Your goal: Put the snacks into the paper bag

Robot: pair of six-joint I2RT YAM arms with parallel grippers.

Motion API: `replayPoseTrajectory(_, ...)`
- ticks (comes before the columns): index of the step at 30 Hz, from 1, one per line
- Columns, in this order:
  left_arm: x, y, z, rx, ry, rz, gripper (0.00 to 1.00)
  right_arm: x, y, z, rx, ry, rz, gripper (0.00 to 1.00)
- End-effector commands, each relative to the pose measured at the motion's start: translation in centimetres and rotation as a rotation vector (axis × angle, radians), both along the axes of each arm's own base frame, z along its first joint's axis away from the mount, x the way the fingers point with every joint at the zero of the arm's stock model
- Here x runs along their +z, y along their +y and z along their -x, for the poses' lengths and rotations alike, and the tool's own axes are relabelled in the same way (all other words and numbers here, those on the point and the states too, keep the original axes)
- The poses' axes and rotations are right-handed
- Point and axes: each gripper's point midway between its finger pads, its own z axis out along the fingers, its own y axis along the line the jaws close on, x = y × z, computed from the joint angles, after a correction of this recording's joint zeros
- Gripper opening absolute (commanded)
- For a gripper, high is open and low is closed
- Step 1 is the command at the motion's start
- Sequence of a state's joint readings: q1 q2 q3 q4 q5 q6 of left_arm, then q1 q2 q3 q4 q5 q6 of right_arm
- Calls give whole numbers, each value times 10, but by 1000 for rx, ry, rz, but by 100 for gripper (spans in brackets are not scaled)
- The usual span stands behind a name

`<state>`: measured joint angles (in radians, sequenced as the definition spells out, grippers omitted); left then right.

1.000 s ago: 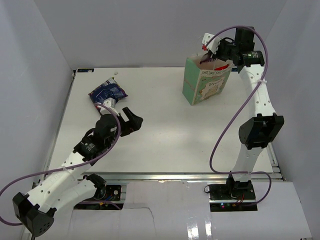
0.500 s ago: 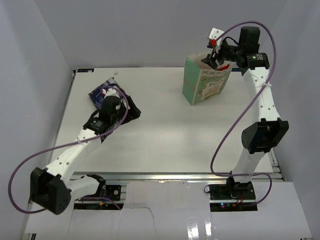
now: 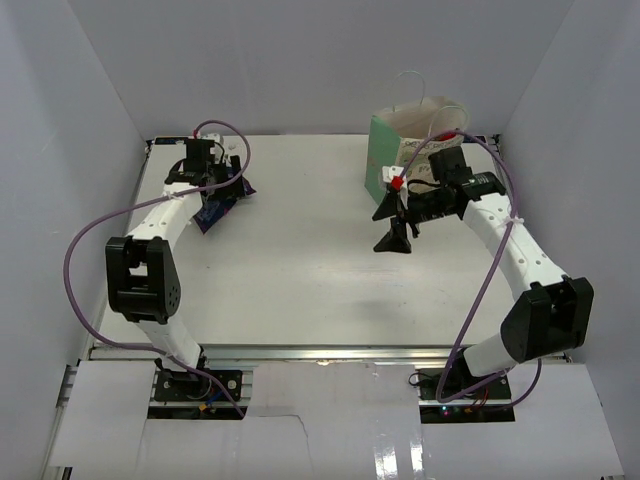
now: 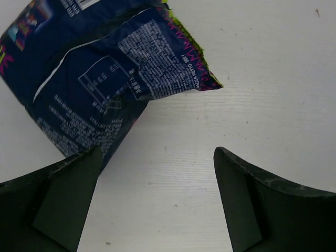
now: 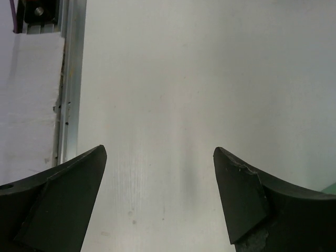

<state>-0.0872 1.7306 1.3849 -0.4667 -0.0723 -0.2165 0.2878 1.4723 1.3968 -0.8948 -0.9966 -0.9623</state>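
Observation:
A crinkled dark-blue snack bag (image 3: 212,208) lies on the table at the far left. My left gripper (image 3: 220,185) hovers over it, open. In the left wrist view the blue bag (image 4: 100,79) fills the upper left, its lower edge runs behind the left fingertip (image 4: 79,178), and bare table lies between the jaws of the left gripper (image 4: 157,150). The mint-green paper bag (image 3: 378,150) stands upright at the far right, its white handles up. My right gripper (image 3: 388,226) hangs in the air just in front of it, open and empty, with only table under the right gripper (image 5: 160,149).
White walls close in the table on three sides. An aluminium rail (image 5: 71,79) runs along the table's edge in the right wrist view. The purple cable (image 3: 470,300) loops beside the right arm.
My right gripper left the bag's mouth, dropped in front of the bag and opened. My left arm swung to the far left, over the blue bag.

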Motion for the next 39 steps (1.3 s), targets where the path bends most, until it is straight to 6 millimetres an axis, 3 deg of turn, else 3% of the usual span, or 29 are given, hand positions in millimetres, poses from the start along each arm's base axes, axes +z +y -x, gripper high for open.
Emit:
replayPoseTrajectory(1, 30, -8, -26, -297, -144, -181, 98, -2, -9, 21, 33, -42, 11, 88)
replayPoseTrajectory(7, 15, 8, -51, -411, -159, -402, 98, -22, -12, 38, 48, 25, 17, 88)
replayPoseTrajectory(8, 2, 12, -56, -428, -135, -438, 98, -24, -12, 39, 49, 34, 15, 88)
replayPoseTrajectory(15, -26, 30, -78, -356, -90, -522, 93, -28, -13, 42, 48, 59, 18, 88)
replayPoseTrajectory(22, -45, 28, -82, -336, -67, -485, 55, -32, -15, 43, 44, 68, 30, 88)
replayPoseTrajectory(23, -46, 27, -81, -337, -65, -480, 43, -33, -14, 43, 44, 72, 33, 87)
replayPoseTrajectory(25, -41, 26, -81, -332, -79, -472, 31, -33, -15, 42, 41, 70, 35, 87)
replayPoseTrajectory(26, -40, 25, -80, -333, -80, -468, 21, -33, -15, 41, 41, 72, 35, 87)
replayPoseTrajectory(28, -26, 23, -79, -332, -113, -459, 10, -34, -15, 40, 39, 69, 39, 87)
replayPoseTrajectory(29, -20, 21, -79, -336, -126, -452, 0, -34, -15, 40, 39, 72, 41, 87)
replayPoseTrajectory(33, 27, 0, -74, -343, -242, -329, 0, -33, -16, 37, 34, 69, 42, 86)
replayPoseTrajectory(34, 47, -16, -70, -361, -293, -233, 0, -33, -16, 36, 33, 71, 39, 86)
replayPoseTrajectory(36, 65, -31, -65, -367, -345, -129, 0, -32, -15, 34, 30, 71, 34, 86)
replayPoseTrajectory(37, 67, -49, -57, -425, -358, -44, 0, -31, -15, 34, 27, 79, 30, 86)
replayPoseTrajectory(38, 84, -58, -53, -407, -401, 51, 0, -31, -14, 33, 26, 86, 26, 86)
replayPoseTrajectory(39, 78, -68, -44, -417, -391, 124, 0, -30, -13, 31, 25, 87, 21, 85)
